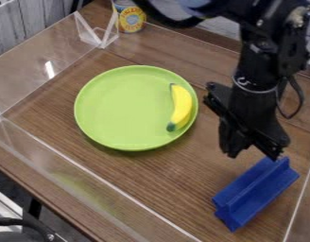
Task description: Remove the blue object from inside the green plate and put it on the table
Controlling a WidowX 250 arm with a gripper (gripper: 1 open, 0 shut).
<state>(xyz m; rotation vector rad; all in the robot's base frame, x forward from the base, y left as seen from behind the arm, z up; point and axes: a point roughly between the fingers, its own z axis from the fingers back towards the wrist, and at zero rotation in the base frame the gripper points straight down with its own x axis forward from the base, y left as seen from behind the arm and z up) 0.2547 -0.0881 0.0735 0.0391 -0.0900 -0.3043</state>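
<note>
One blue block (256, 194) lies on the wood-grain tabletop (145, 178), outside the green plate (120, 109), with the robot's claw (249, 149) poised just beyond it. From the claw, the block sits toward the bottom of the camera view, its upper end nearest the dark fingers and its lower end reaching toward the near side of the tabletop. The block's long axis slants from lower left to upper right, close to the clear wall at the right. The claw appears open, with the block apart from it; whether the two overlap in height cannot be told from this single angle. A yellow banana (181, 106) rests inside the plate's right side, to the claw's left in the view. The removal looks complete, leaving, by all appearances, only a withdrawal of the arm. That exit would best run up and away from the block's upper end, since a low sweep toward the bottom of the view could nudge the block along its length, and one to the left could disturb the plate.
</note>
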